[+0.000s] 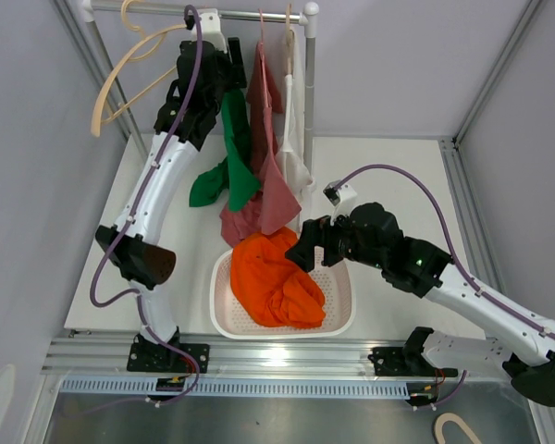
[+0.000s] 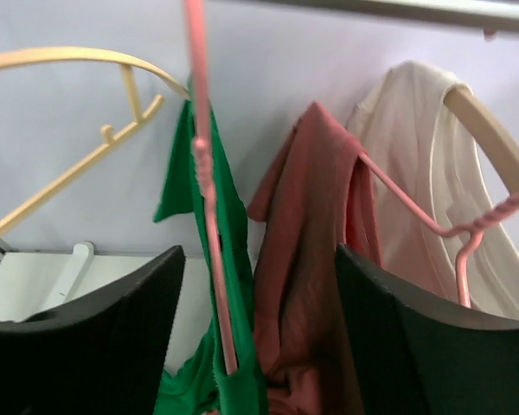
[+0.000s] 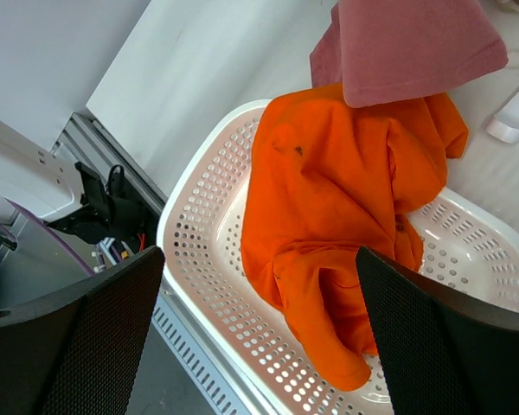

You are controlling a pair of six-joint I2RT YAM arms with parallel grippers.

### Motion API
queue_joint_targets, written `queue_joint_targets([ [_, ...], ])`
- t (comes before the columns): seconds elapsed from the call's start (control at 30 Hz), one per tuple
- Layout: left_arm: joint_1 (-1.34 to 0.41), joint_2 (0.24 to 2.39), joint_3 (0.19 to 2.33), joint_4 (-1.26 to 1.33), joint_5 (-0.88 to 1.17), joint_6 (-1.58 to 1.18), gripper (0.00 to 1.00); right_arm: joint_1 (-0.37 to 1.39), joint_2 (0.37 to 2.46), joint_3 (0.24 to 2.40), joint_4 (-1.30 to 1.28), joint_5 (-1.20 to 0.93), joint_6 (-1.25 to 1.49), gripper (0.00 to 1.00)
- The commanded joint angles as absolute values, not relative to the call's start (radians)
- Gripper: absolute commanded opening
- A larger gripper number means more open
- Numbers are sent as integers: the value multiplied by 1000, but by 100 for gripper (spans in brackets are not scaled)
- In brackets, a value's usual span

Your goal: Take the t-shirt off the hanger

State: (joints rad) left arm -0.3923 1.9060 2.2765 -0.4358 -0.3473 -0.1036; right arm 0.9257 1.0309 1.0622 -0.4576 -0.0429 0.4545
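L tool (image 1: 227,67) is up at the rail (image 1: 250,13), spread wide w/ nothing gripped. The green shirt (image 2: 180,186) hangs on its pink hanger (image 2: 209,216), both between the tool's fingers, just beside the red shirt (image 2: 307,225). R tool (image 1: 302,250) hovers released over the basket (image 1: 220,296) on the counter, above the orange shirt (image 1: 273,277).

Risks, imo: clamping wire + cloth together would drag the hanger off the rail. A sideways pull could snag the neck on a hanger arm, or tug the red shirt along too.

White table (image 1: 375,310), perforated white basket (image 1: 340,294) near its front edge (orange cloth (image 1: 273,277) inside)
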Motion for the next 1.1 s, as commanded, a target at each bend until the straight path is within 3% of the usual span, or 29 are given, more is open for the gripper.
queue_joint_targets([
  [0.0,-390,1907,2338,-396,-409,-77,71,928,1008,1062,-436,-37,463,98],
  [0.13,-390,1925,2335,-377,-411,-71,52,930,1008,1060,-436,-35,462,98],
  [0.3,-390,1948,2349,-365,-407,-61,54,930,1008,1060,-439,-29,462,98],
  [0.37,-390,1957,2364,-367,-403,-61,49,928,1008,1060,-440,-29,462,98],
  [0.43,-390,1976,2378,-371,-403,-60,37,928,1008,1058,-439,-28,460,98],
  [0.57,-390,1993,2393,-380,-419,-60,1,928,1005,1058,-439,-23,460,98],
  [0.93,-390,1904,2503,-341,-457,34,1,928,1020,1057,-410,-35,454,98],
  [1.07,-390,1755,2394,-325,-471,29,1,928,1029,1052,-400,-41,453,98],
])
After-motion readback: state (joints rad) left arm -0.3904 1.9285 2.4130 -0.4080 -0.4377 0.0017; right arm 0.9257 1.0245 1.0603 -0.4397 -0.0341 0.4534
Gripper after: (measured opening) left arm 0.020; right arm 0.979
